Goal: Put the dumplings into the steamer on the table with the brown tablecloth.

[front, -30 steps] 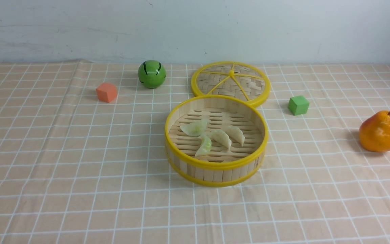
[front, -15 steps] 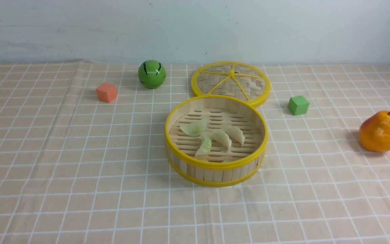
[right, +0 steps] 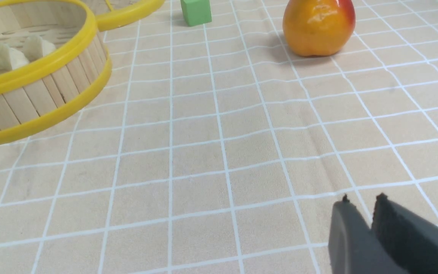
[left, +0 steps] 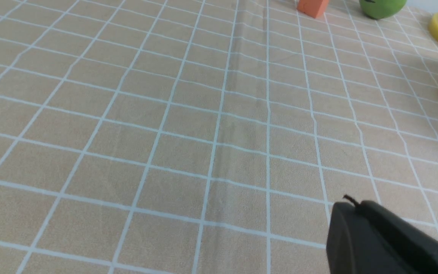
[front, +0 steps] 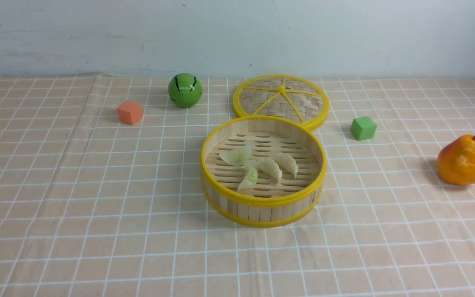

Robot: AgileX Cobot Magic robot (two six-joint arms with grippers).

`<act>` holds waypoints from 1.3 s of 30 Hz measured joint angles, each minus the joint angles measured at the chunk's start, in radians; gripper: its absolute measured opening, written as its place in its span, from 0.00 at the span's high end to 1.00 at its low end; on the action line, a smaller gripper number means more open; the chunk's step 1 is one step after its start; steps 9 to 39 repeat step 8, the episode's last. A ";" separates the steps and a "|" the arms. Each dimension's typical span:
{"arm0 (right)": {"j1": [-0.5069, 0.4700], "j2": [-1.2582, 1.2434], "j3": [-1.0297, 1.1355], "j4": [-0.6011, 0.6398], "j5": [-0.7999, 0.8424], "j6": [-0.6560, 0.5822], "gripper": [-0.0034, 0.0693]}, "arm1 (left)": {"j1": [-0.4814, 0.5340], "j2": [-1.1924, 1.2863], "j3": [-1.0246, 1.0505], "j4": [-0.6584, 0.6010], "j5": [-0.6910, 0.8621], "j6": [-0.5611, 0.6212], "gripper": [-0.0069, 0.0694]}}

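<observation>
all four dumplings [front: 258,165] lay inside the steamer [front: 263,208] at the centre of the front view, on the bench [front: 56,247] covered by the brown tablecloth [front: 97,185]. the task appeared complete. the left gripper [left: 350,207], at the lower right of its wrist view, had its jaws clenched on nothing. the right gripper [right: 361,203], at the lower right of its wrist view, showed a narrow gap between its jaws and gripped nothing. remaining risks were judged minor: a low arm sweep could strike the steamer wall and spill the contents, or drag a wrinkle in the cloth and shift the steamer against the lid [front: 281,99] behind it.
</observation>
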 joint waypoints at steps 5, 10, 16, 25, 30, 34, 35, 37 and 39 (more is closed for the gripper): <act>0.000 0.000 0.000 0.000 0.000 0.000 0.80 | 0.000 0.000 0.000 0.000 0.000 0.000 0.92; 0.000 0.000 0.000 0.001 0.000 0.000 0.80 | 0.000 0.000 0.000 0.000 0.000 0.000 0.91; 0.000 0.000 0.000 0.001 0.000 0.000 0.80 | 0.000 0.000 0.000 0.000 0.000 0.000 0.91; 0.000 0.000 0.000 0.001 0.000 0.000 0.80 | 0.000 0.000 0.000 0.000 0.000 0.000 0.91; 0.000 0.000 0.000 0.001 0.000 0.000 0.80 | 0.000 0.000 0.000 0.000 0.000 0.000 0.91; 0.000 0.000 0.000 0.001 0.000 0.000 0.80 | 0.000 0.000 0.000 0.000 0.000 0.000 0.91; 0.000 0.000 0.000 0.001 0.000 0.000 0.80 | 0.000 0.000 0.000 0.000 0.000 0.000 0.91; 0.000 0.000 0.000 0.001 0.000 0.000 0.80 | 0.000 0.000 0.000 0.000 0.000 0.000 0.91; 0.000 0.000 0.000 0.001 0.000 0.000 0.80 | 0.000 0.000 0.000 0.000 0.000 0.000 0.91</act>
